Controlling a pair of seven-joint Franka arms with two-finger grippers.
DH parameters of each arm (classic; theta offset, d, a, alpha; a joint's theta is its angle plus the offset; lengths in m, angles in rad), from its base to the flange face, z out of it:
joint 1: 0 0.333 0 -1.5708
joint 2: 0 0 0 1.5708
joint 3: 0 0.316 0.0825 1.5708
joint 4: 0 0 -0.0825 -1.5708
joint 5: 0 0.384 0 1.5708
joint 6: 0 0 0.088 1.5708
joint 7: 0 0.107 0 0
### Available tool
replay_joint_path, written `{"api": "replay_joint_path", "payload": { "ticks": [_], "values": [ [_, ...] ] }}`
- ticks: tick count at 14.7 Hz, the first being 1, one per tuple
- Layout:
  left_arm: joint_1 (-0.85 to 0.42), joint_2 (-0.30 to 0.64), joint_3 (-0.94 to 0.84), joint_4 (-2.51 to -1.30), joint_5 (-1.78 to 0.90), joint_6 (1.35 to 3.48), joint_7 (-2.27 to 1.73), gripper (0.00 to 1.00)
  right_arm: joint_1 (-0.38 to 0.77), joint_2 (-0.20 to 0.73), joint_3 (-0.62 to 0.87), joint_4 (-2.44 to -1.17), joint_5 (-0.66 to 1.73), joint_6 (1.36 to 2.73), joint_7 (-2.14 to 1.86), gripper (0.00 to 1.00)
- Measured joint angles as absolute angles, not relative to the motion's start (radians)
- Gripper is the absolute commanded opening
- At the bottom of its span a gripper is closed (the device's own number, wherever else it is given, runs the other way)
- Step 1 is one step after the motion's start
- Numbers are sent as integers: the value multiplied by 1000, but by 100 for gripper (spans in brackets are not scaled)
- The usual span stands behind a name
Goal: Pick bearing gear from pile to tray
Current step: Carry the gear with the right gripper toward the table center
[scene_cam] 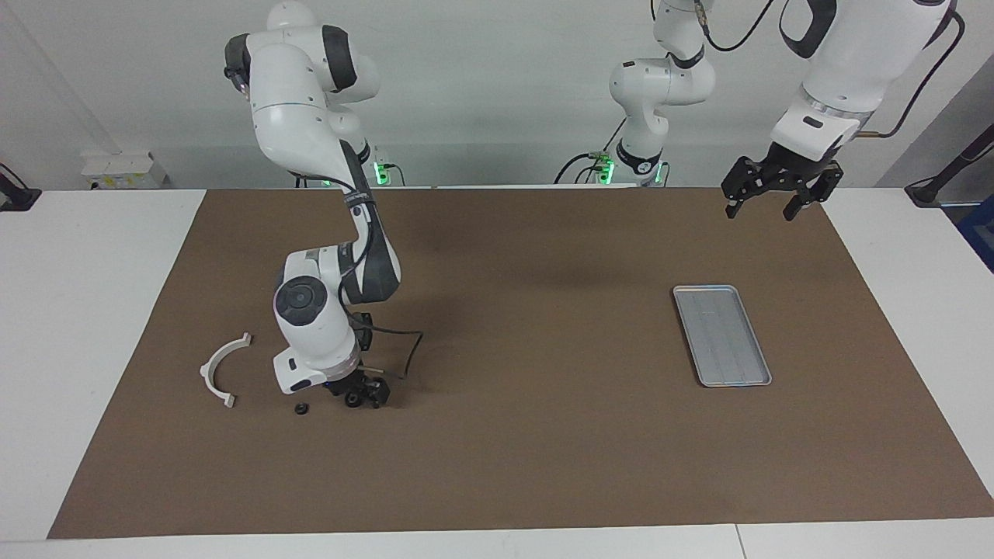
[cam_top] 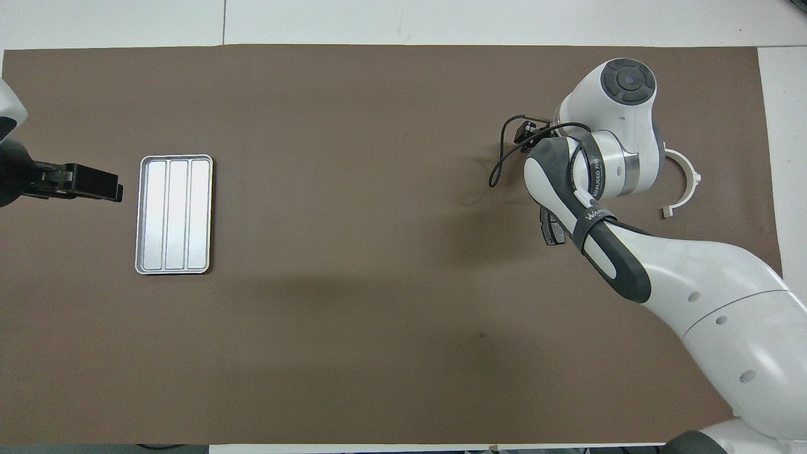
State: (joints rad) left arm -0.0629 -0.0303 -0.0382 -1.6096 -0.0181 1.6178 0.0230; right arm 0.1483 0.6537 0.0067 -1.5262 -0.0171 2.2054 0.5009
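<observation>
My right gripper [scene_cam: 362, 397] is low over the mat at the pile, starting to close on a small black round bearing gear [scene_cam: 353, 400]. Another small black round piece [scene_cam: 300, 408] lies on the mat beside it. The white semicircular arc [scene_cam: 220, 369] lies toward the right arm's end; it also shows in the overhead view [cam_top: 686, 180]. A dark grey brake-pad piece [cam_top: 550, 228] peeks out from under the right arm. The silver tray [scene_cam: 721, 334] lies at the left arm's end and holds nothing [cam_top: 174, 214]. My left gripper [scene_cam: 762, 205] waits raised and open over the mat beside the tray.
A brown mat [scene_cam: 528, 435] covers the white table [scene_cam: 85, 310]. The right arm's forearm and wrist [cam_top: 605, 164] hide most of the pile from above. A black cable [scene_cam: 404, 353] loops off the right wrist.
</observation>
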Motion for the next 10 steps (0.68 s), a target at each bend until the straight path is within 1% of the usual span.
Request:
{"api": "replay_joint_path", "payload": {
  "ticks": [1,3,5,6,7,10],
  "values": [
    [-63,-30,-38,-1610,-18,1618,23,100,148,654,7,-1523,-17,2205,501,59],
    [-63,-30,-38,-1610,-18,1618,23,100,149,653,7,-1512,-17,2205,501,39],
    [-63,-30,-38,-1610,-18,1618,23,100,149,653,7,-1505,-17,2205,502,17],
    [-63,-30,-38,-1610,-18,1618,23,100,149,652,7,-1503,-15,2203,503,2],
    [-63,-30,-38,-1610,-18,1618,23,100,149,653,7,-1502,-15,2204,503,0],
    [-63,-30,-38,-1610,-18,1618,23,100,149,654,7,-1502,-15,2203,504,0]
  ]
}}
